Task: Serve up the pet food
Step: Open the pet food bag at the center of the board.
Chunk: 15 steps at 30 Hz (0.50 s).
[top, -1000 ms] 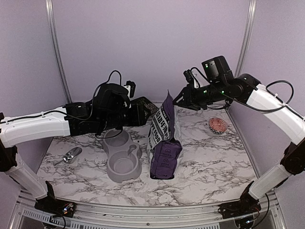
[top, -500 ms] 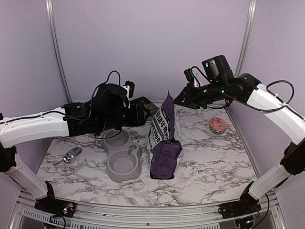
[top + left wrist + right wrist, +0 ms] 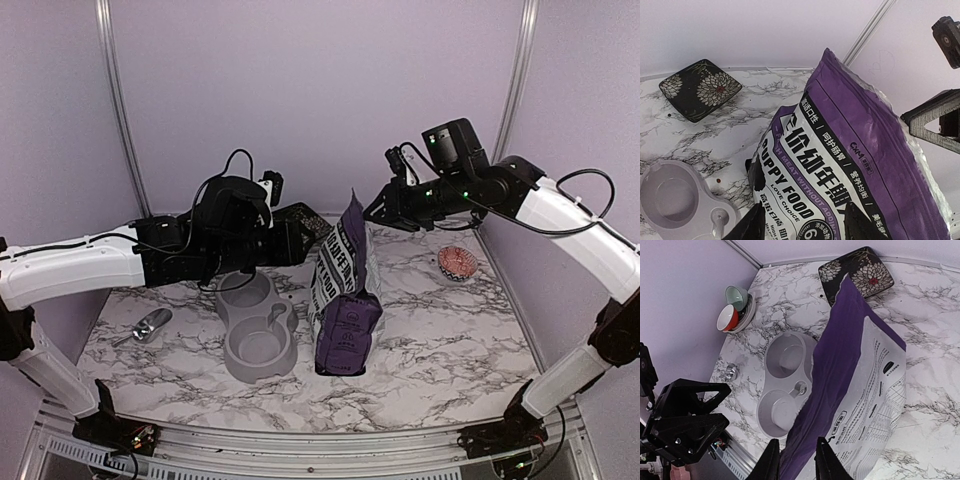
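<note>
The pet food is hidden inside the purple-and-white "PUPPY FOOD" bag (image 3: 345,290), which stands upright mid-table. My left gripper (image 3: 296,244) hovers at the bag's left face, open, its fingers framing the printed front (image 3: 850,150) without holding it. My right gripper (image 3: 372,212) is at the bag's top right corner. In the right wrist view its fingers (image 3: 771,460) stand a little apart with the bag's purple side fold (image 3: 840,370) running between them; whether they pinch it is unclear. The grey double bowl (image 3: 255,325) sits left of the bag, both wells empty.
A metal scoop (image 3: 150,325) lies at the near left. A black floral square plate (image 3: 305,215) sits behind the bag and a pink patterned dish (image 3: 457,263) at the right. Red and teal bowls (image 3: 735,307) are stacked at the far left wall.
My right gripper has closed slightly at the bag's top corner. The left arm, the bag and the bowl have not moved.
</note>
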Motion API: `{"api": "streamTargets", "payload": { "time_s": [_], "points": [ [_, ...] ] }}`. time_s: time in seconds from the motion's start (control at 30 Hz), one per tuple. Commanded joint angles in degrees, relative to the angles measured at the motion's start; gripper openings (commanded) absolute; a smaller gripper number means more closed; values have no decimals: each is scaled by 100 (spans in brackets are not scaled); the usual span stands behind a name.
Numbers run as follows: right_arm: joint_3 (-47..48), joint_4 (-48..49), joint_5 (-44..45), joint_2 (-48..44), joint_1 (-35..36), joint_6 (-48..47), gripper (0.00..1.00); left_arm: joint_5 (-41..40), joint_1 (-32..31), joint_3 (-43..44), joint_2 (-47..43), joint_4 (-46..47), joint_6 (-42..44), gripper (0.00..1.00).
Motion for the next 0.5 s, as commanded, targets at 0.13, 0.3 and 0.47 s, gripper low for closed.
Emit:
{"api": "streamTargets", "payload": {
  "time_s": [0.13, 0.3, 0.47],
  "points": [
    [0, 4, 123, 19, 44, -69, 20, 57, 39, -55, -158, 150, -15, 55],
    [-27, -27, 194, -11, 46, -85, 16, 57, 36, -73, -157, 150, -13, 55],
    [20, -62, 231, -28, 45, -88, 18, 68, 40, -69, -165, 149, -17, 55]
  ]
}}
